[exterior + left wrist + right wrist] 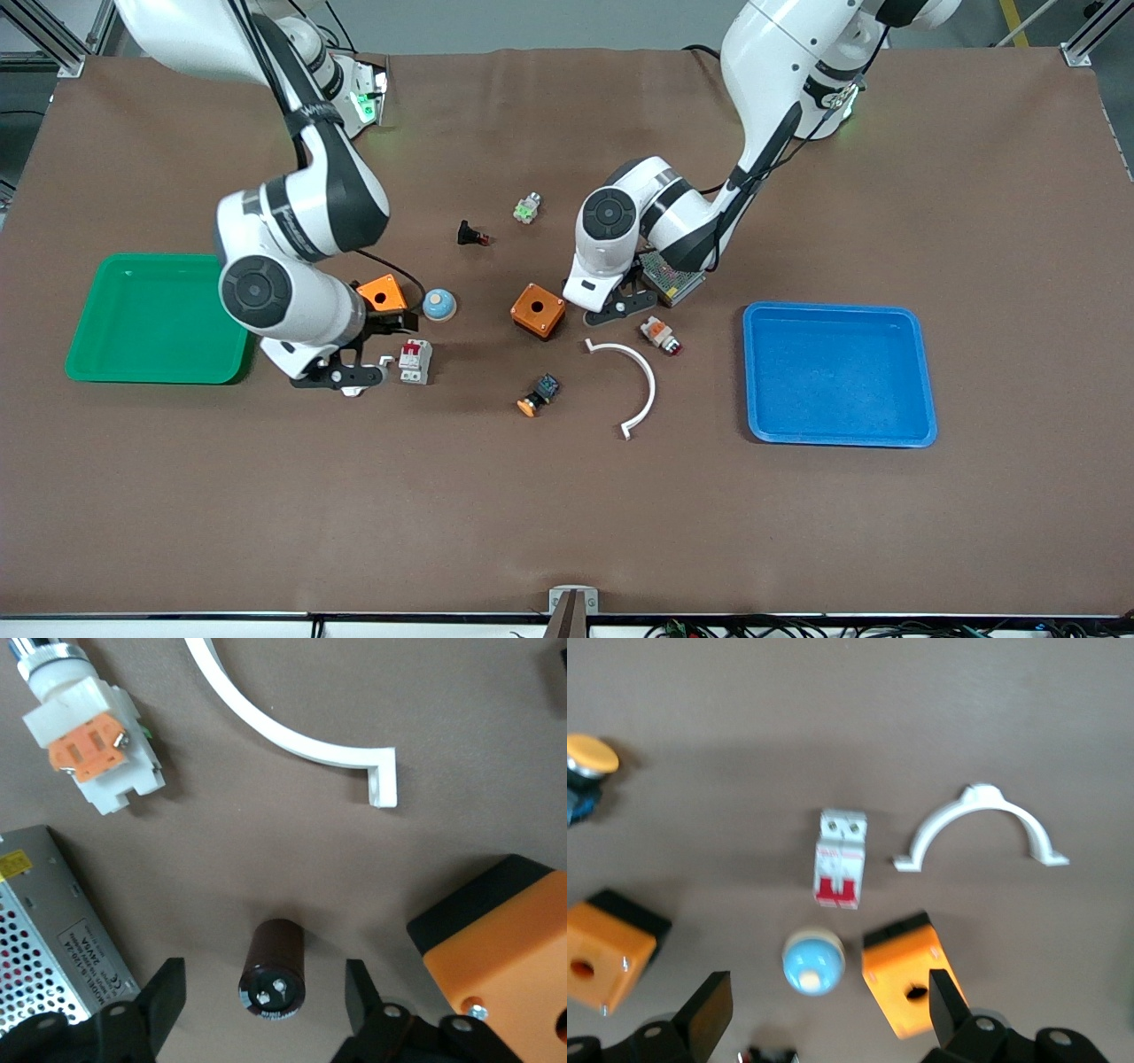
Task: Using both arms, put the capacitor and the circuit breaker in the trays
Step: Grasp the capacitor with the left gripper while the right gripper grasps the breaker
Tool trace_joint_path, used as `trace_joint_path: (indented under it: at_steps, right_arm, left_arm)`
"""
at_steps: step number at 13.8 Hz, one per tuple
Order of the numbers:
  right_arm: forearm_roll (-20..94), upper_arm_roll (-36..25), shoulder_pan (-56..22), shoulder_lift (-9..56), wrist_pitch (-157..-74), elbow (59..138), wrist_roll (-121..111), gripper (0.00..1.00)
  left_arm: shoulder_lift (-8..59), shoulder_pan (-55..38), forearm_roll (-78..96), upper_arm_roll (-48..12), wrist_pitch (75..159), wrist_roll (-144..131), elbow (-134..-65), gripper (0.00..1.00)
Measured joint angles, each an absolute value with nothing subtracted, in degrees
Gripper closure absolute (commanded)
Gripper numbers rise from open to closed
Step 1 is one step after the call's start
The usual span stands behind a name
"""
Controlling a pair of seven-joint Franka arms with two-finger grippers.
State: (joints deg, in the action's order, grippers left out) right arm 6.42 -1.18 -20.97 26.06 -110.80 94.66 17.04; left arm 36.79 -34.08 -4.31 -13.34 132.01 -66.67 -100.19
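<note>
The capacitor (273, 970), a small dark cylinder with two metal terminals on its end, lies on the brown table between the open fingers of my left gripper (266, 990). In the front view my left gripper (623, 306) hides it. The circuit breaker (415, 361), a white block with red levers, lies beside my right gripper (353, 379). In the right wrist view the circuit breaker (840, 871) lies ahead of my open, empty right gripper (826, 1005), which is above the table.
A green tray (97, 359) stands at the right arm's end and a blue tray (921, 381) at the left arm's end. Two orange boxes (538, 310) (383, 292), a blue dome (439, 305), a white arc (642, 372), a white-and-orange part (661, 335) and a metal power supply (675, 276) lie around the grippers.
</note>
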Motion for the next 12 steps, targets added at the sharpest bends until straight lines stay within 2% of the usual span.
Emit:
trace_joint_path:
  at_steps: [3,5,8,9,10,11,12]
  right_arm:
    - [6.71,-1.63,-20.49,30.11,-119.3,96.94,17.34,0.02]
    - [6.75,-1.8,-20.33,32.1,-123.32,98.4,17.35,0.03]
    - [7.29,-1.73,-20.42,33.12,-124.25,98.93,17.52,0.03]
    - [8.02,-1.7,-20.5,33.34,-124.39,98.93,17.53,0.04]
    - [8.34,-1.65,-20.61,33.56,-124.52,98.95,17.54,0.06]
    - [8.6,-1.59,-20.75,33.74,-124.59,98.97,17.56,0.1]
    - [8.72,-1.54,-20.86,33.85,-124.62,98.98,17.6,0.16]
  left_arm:
    - [37.5,-34.23,-4.39,-13.33,132.37,-66.71,-100.2,0.4]
    - [37.6,-34.42,-4.75,-13.33,132.44,-66.82,-100.2,0.4]
    - [37.78,-35.1,-4.93,-13.33,132.44,-68.04,-100.21,0.4]
    - [37.85,-35.39,-4.94,-13.33,132.44,-68.39,-100.22,0.47]
    - [37.93,-35.61,-4.95,-13.33,132.44,-68.63,-100.24,0.58]
    - [38.01,-35.71,-4.97,-13.31,132.44,-68.68,-100.24,0.7]
    - [38.07,-35.72,-5.07,-13.29,132.44,-68.68,-100.24,0.77]
